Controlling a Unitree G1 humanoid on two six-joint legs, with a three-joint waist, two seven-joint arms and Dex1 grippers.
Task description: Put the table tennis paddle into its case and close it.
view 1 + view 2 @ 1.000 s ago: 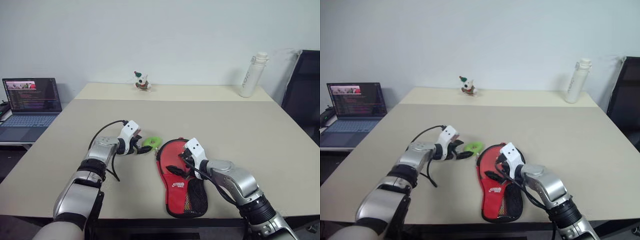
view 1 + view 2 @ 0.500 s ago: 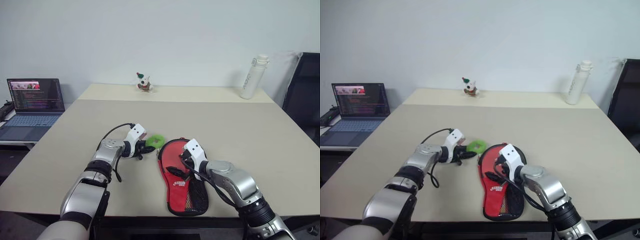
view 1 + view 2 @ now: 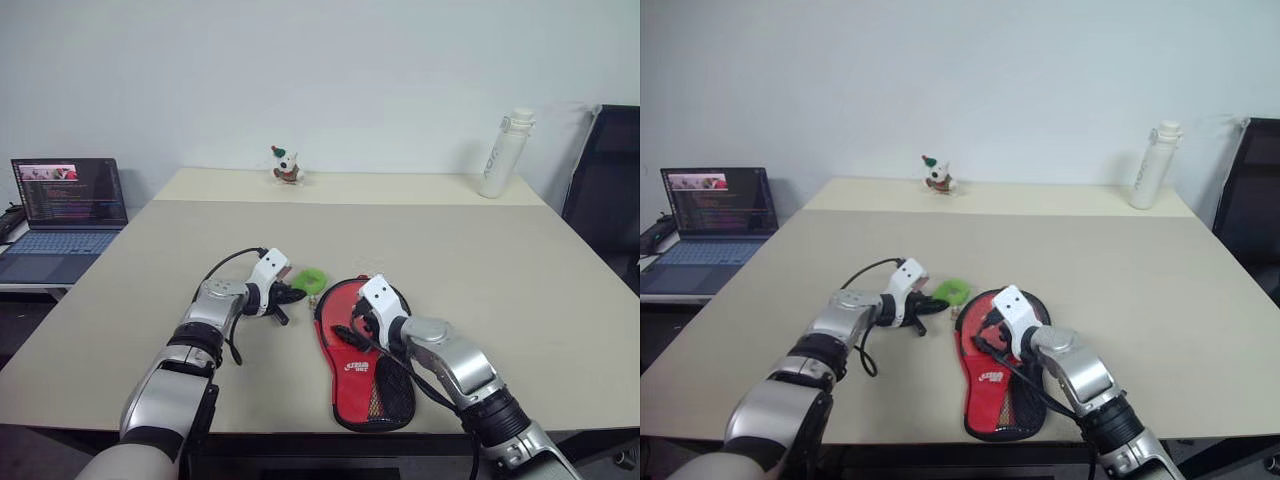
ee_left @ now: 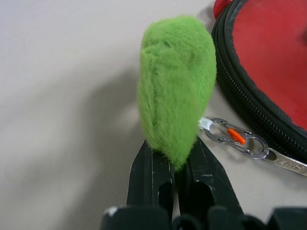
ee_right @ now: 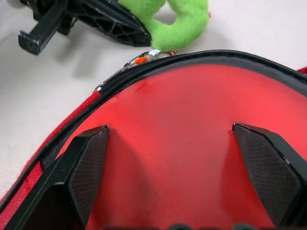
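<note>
Where the case (image 3: 362, 365) lies flat on the table (image 3: 480, 260), right gripper (image 5: 177, 167) hovers above its red face — fingers spread wide, holding nothing. Left gripper (image 4: 173, 160) just beside the case's rim — pinched on the green ring (image 4: 175, 81).

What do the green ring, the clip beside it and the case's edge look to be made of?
Green ring: plush, fuzzy pile all over, likely synthetic fleece. Clip: shiny silver metal with a small orange part, probably plastic. Case edge: black woven fabric binding along zip teeth; the red face looks smooth with a slight sheen.
</note>
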